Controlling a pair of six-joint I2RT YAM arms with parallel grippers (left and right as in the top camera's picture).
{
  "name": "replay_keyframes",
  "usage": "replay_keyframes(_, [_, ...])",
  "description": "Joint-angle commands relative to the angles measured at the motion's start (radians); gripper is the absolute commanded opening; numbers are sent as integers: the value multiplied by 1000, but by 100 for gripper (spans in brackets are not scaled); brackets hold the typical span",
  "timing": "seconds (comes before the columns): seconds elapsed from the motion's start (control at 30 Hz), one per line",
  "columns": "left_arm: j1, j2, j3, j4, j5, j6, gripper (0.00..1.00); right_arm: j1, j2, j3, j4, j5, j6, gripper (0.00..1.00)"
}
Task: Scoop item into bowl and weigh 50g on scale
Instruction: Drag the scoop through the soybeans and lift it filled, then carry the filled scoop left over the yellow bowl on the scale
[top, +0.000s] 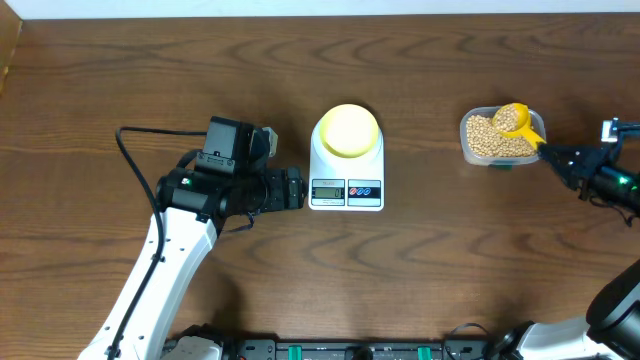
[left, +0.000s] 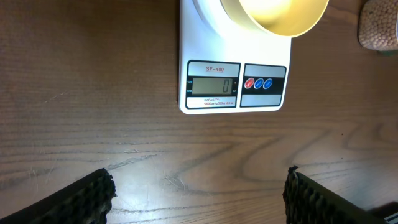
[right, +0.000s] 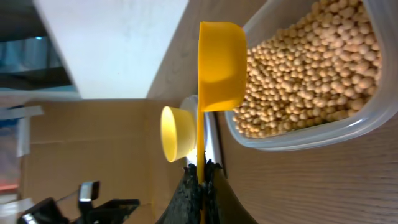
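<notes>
The right gripper (right: 202, 186) was clamped tight on the thin handle of a yellow scoop (right: 221, 62), with its jaws pressed together around the handle's end. The handle ran straight out from the fingertips, so the cup sat well ahead of the gripper, over a clear plastic tub (right: 348, 127). The beans (top: 497, 140) filled that tub in a thick layer, right beside and below the cup. From the overhead view I could tell that the cup itself carried some.

The tub stood at the right side of the table (top: 100, 80), just in front of the right gripper and well apart from the scale (top: 346, 185) in the middle. The pale-yellow bowl (top: 347, 130) sat on the far end of the scale's platform, and the display at the near end read 0.

The left gripper (left: 199, 196) hung over bare wood just left of the scale's display end, touching nothing. Its ridged black fingers (left: 87, 199) stood wide apart, and the scale and bowl lay ahead of them, near but out of their reach. The beans were far from this gripper, across the scale.
</notes>
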Motion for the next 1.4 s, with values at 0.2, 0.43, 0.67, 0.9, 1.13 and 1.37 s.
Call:
replay_keyframes(0.2, [5, 8, -8, -2, 8, 21, 89, -20, 10, -5, -21, -148, 48, 1])
replay_keyframes(0.43, [5, 8, -8, -2, 8, 21, 89, -18, 10, -5, -21, -264, 61, 2])
replay_keyframes(0.67, [5, 8, -8, 5, 9, 20, 89, -2, 10, -5, -37, -273, 93, 2])
replay_keyframes(0.9, [5, 8, -8, 21, 9, 20, 89, 94, 10, -5, -36, -276, 109, 1])
replay_keyframes(1.13, [5, 8, -8, 32, 9, 20, 89, 223, 10, -5, 12, -277, 175, 1])
replay_keyframes(1.37, [5, 8, -8, 31, 9, 20, 89, 337, 10, -5, 200, -253, 392, 1])
